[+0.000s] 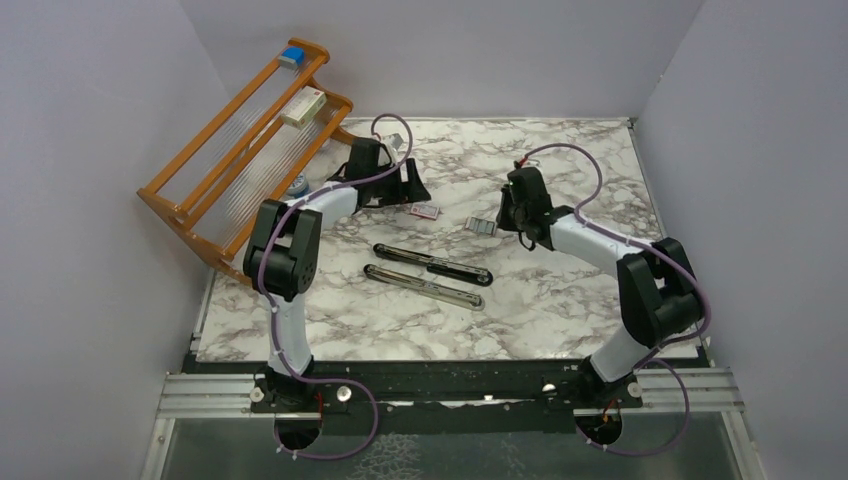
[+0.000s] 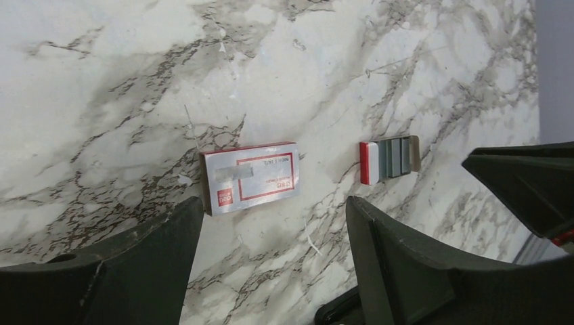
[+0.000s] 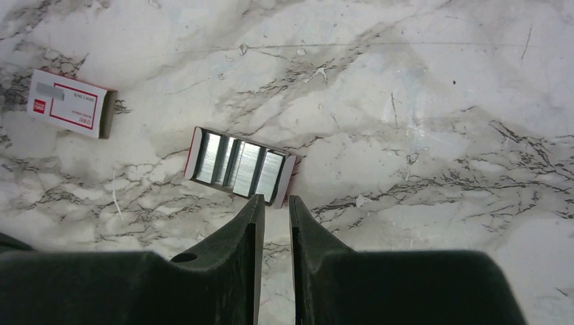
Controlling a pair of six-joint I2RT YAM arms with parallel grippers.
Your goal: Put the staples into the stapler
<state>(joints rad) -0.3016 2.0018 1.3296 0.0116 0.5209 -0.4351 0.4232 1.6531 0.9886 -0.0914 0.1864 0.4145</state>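
Staples [image 3: 240, 166] lie in tray [image 3: 290, 181] mid-table, beyond open stapler [image 1: 430, 273], packet [image 2: 250, 177] near. Right gripper [image 3: 272, 210] just beside tray, fingers nearly shut, holding nothing. Left gripper [image 2: 271, 223] spread wide over packet, empty. Strips likely light, brittle, slippery; judge pinch across long sides, gently.

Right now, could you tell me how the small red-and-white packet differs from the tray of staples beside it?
The packet is a closed sleeve with printed red-bordered labelling; the tray lies open, showing silver staple strips. The right pincer hovers at the tray's edge, while the packet lies between the left pincer's fingers. Both are red-edged and flat on the marble.
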